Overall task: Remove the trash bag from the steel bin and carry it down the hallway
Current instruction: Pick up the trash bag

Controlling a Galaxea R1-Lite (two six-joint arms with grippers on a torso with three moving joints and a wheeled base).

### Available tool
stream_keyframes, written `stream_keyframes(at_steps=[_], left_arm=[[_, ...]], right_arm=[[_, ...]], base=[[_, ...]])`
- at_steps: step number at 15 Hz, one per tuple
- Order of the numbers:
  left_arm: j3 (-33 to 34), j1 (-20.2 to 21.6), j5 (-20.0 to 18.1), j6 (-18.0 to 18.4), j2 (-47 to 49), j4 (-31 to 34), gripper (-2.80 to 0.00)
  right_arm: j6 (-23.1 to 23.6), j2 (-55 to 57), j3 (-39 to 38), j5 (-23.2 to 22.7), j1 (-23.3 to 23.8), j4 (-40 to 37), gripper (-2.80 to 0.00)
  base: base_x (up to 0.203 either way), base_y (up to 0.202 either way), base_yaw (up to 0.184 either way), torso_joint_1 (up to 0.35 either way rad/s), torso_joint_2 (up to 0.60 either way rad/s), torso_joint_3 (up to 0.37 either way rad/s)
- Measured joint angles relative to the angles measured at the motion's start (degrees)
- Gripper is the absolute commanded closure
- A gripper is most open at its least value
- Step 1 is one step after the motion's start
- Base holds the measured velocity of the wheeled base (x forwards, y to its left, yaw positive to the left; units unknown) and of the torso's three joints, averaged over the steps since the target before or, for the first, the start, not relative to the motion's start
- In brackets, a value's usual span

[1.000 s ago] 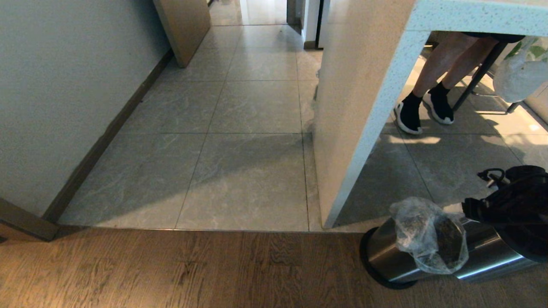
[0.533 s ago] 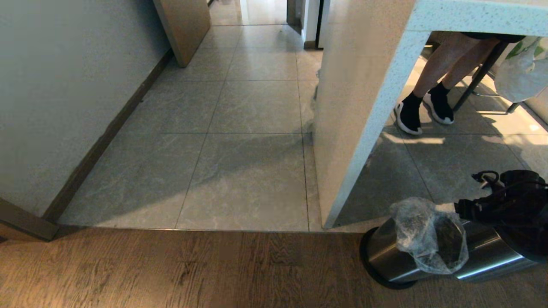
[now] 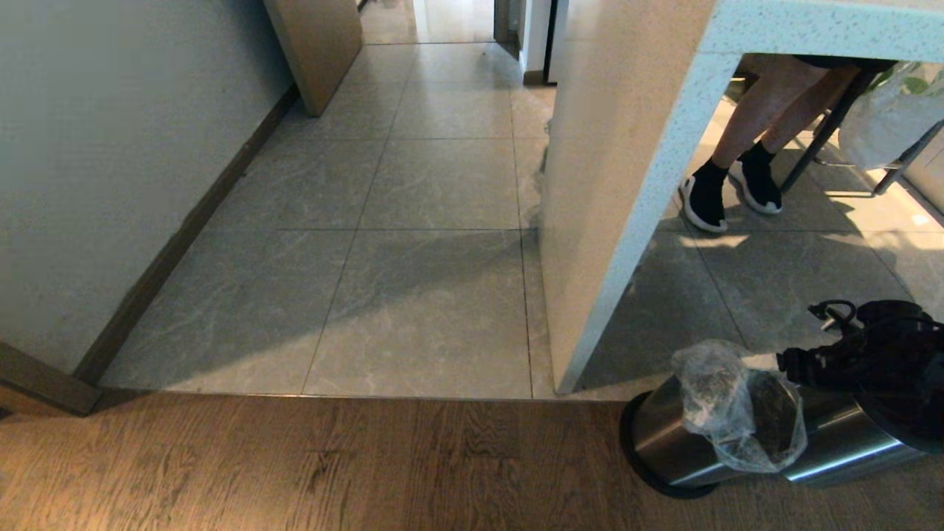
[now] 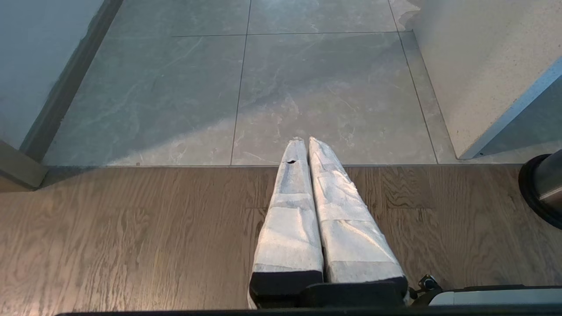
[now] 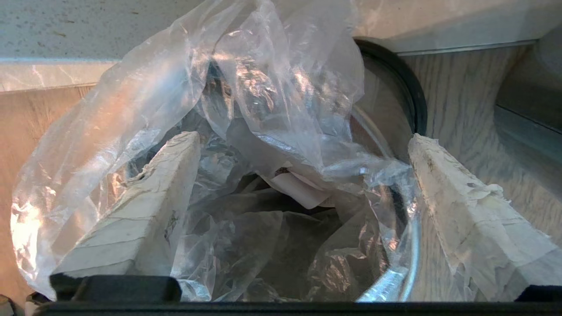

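Reaching down over the mouth of the steel bin (image 3: 664, 442), the right gripper (image 5: 303, 175) has its two padded fingers (image 5: 145, 202) spread wide, one on each side of the loose, open mouth of the trash bag (image 5: 246, 105) — nothing is pinched between them yet. In the right wrist view one finger looks pressed in among the crinkled clear plastic, while the other stands just outside the bin's black rim; whether either truly touches the film is hard to tell.

The bag sits in the bin, its loose top puffed up above the rim, with a scrap of white paper visible down inside. The bin itself stands on the wooden floor (image 3: 295, 472) near the seam where the boards meet the grey tiles, just beside the foot of the speckled counter panel (image 3: 612, 221).

The left gripper (image 4: 303, 142) hangs over the wooden floor with its fingers pressed together, holding nothing — it appears parked.

By my reading, the task is barely begun: the grasp has not closed, the bag is not lifted out, and the whole carry down the hallway (image 3: 435, 147) is left to do. A person's legs (image 3: 745, 140) show under the counter, well apart from the bin.
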State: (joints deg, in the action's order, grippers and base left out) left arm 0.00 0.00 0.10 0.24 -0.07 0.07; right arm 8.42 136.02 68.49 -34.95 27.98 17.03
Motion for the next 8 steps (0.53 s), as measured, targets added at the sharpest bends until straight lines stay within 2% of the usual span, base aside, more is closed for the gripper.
stream_keyframes(at_steps=[8], left_arm=[[0.0,0.0,0.0,0.0,0.0,0.0,0.00]], right_arm=[[-0.1,-1.4,0.0,0.0,0.1,-4.2,-2.80]], base=[[0.000,0.000,0.000,0.000,0.00,0.000]])
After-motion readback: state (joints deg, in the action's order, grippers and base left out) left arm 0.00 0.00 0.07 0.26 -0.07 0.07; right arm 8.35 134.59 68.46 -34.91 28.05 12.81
